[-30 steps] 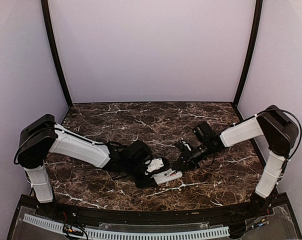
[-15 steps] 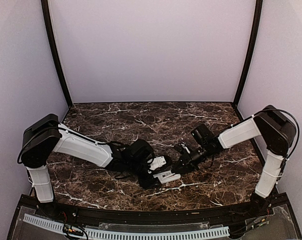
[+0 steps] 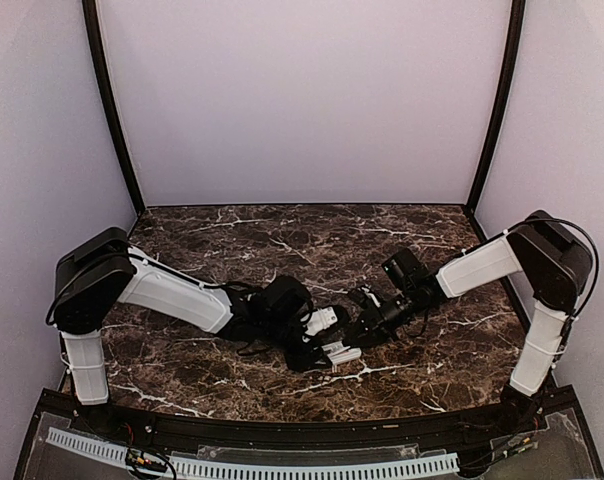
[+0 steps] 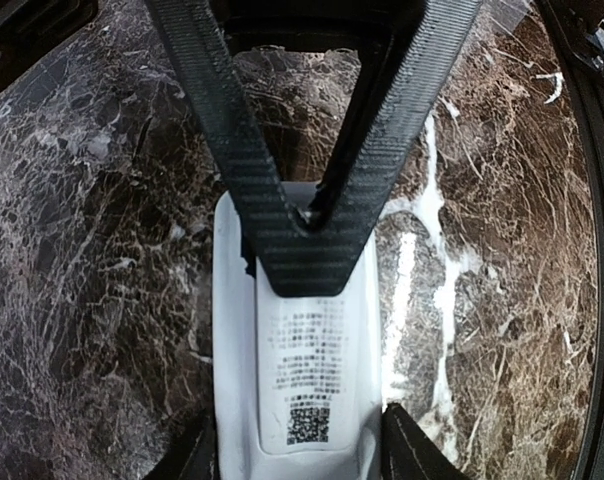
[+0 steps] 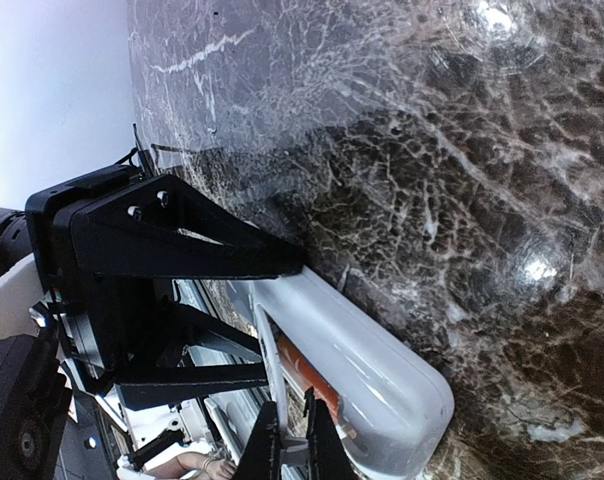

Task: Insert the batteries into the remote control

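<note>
The remote control [image 4: 234,350] lies back-up on the marble, a printed label and square code on its rear panel. My left gripper [image 4: 300,455] is shut on its two long sides. My right gripper [image 5: 300,440] is shut on the edge of the thin white cover [image 5: 272,365], which stands lifted off the remote's body [image 5: 382,370]. An orange battery [image 5: 310,378] shows in the bay under it. In the top view both grippers meet at the table's centre, the left [image 3: 317,340] and the right [image 3: 355,325], over the remote [image 3: 342,352].
Dark marble table [image 3: 282,240] enclosed by pale walls, with black corner posts at the back. A black rail [image 3: 282,435] runs along the near edge by the arm bases.
The left arm has shifted slightly right and the right gripper has stayed in place, so both now crowd over the remote. Less of the remote shows from above.
</note>
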`<state>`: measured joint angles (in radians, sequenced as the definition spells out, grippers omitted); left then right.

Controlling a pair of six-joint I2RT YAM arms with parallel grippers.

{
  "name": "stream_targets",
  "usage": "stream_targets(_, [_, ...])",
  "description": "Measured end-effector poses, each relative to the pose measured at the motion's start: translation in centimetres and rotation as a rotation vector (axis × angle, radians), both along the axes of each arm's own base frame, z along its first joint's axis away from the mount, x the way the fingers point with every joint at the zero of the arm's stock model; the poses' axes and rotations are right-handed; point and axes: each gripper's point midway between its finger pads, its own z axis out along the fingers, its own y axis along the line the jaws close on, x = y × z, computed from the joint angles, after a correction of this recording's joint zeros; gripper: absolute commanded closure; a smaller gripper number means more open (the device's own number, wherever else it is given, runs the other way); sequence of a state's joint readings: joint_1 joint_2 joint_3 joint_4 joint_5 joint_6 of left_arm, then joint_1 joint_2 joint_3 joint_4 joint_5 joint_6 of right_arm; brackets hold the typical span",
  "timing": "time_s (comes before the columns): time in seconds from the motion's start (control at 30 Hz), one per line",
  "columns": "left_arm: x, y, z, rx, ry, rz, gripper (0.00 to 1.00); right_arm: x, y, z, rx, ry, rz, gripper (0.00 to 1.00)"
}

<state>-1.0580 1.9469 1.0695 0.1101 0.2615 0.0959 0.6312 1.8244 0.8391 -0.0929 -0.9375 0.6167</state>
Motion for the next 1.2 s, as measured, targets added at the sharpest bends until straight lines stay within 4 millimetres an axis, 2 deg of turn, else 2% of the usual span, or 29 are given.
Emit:
stream_targets(0.27, [0.0, 0.0, 0.1, -0.017, 0.034, -0.011, 0.58, 0.1, 0.0, 0.0, 0.001, -0.01, 0.002, 1.0])
stream_targets(0.47, [0.0, -0.2, 0.2, -0.032, 0.053, -0.023, 0.39, 0.1, 0.0, -0.1, -0.001, -0.015, 0.004, 1.0])
stream_targets(0.57, [0.2, -1.8, 0.9, -0.087, 0.04, -0.047, 0.32, 0.0, 0.1, -0.2, 0.0, -0.016, 0.009, 1.0])
stream_targets(0.63, [0.2, -2.6, 1.6, -0.118, 0.024, -0.062, 0.32, 0.0, 0.1, -0.2, 0.002, -0.017, 0.01, 1.0])
stream_targets(0.73, [0.1, -3.4, 2.5, -0.15, 0.004, -0.081, 0.36, 0.0, 0.1, -0.2, 0.006, -0.019, 0.012, 1.0])
stream_targets(0.83, [0.2, -3.7, 2.7, -0.156, -0.012, -0.08, 0.5, 0.0, 0.2, -0.2, 0.007, -0.021, 0.012, 1.0])
stream_targets(0.9, [0.3, -3.6, 2.6, -0.151, -0.022, -0.074, 0.55, 0.0, 0.2, -0.2, 0.007, -0.022, 0.013, 1.0])
stream_targets(1.2, [0.9, -2.4, 1.4, -0.076, -0.05, -0.051, 0.65, 0.0, 0.2, -0.1, 0.01, -0.025, 0.014, 1.0])
